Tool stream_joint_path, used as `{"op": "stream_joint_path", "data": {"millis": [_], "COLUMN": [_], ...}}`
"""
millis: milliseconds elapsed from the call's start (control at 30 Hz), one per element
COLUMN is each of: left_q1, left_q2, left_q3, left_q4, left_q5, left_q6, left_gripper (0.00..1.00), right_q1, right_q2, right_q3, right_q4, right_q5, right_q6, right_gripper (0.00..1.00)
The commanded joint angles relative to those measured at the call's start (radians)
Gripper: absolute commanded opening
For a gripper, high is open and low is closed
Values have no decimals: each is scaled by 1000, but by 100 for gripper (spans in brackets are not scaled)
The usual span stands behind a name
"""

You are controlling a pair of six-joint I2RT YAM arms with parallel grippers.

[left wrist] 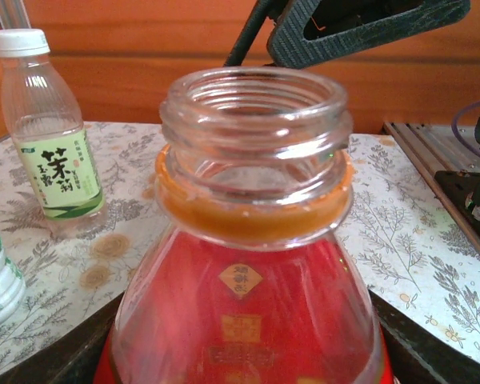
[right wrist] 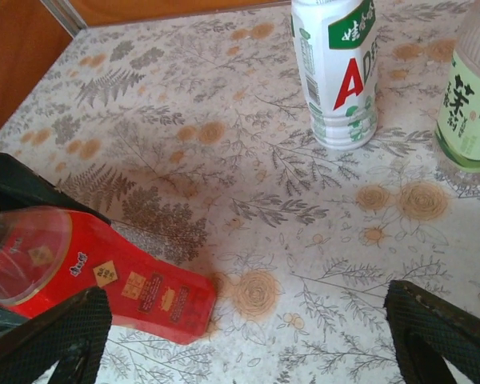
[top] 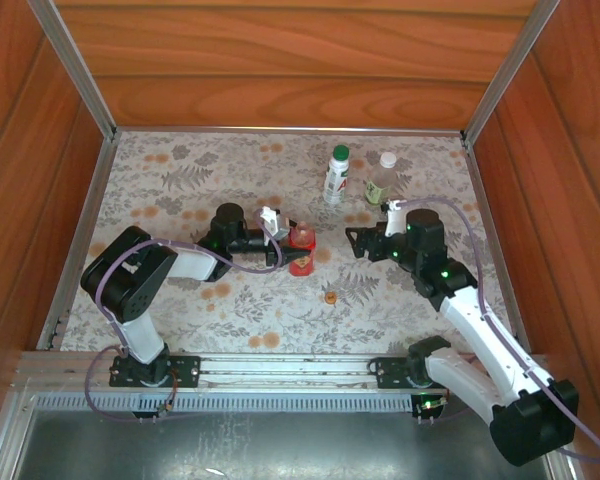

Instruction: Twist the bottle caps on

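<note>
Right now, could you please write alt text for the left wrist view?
Close-up of an uncapped red bottle, its threaded mouth open above an orange neck ring. A clear tea bottle with a white cap stands behind on the floral table.

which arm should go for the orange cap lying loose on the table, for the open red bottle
Right, probably. The right end effector is open and empty, and the orange cap lies loose close by. The left end effector sits around the red bottle, whose neck is bare, so it looks occupied.
</note>
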State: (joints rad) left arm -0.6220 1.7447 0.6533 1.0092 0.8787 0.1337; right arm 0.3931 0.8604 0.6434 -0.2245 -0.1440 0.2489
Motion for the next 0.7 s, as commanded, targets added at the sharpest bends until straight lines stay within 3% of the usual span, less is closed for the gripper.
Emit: {"op": "stream_joint_path", "data": {"millis": [0,167,400,533,667], "left_q1": [-6,-5,-6,-6,-7], "left_q2": [-3,-14,-13,-1,14], "left_q3": [-13,-32,-35,-29,-22], "left_q4": [8,9,9,8,9], "left_q5": [26,14,12,-3,-22], "left_q6": [4,12,12,6,4], "left_gripper": [62,62,62,62,62], "right_q1": [5,50,248,370,477], "right_q2": [-16,-55,-99,-30,110], "right_q3": [-24,-62,-136,-152,-134], "right_q4": [3,-101,-200,-186,-154], "right_q5": [-72,-97,71,154,255], "right_q6": [71,136,208,232,230], "right_gripper": [92,93,91,91,84]}}
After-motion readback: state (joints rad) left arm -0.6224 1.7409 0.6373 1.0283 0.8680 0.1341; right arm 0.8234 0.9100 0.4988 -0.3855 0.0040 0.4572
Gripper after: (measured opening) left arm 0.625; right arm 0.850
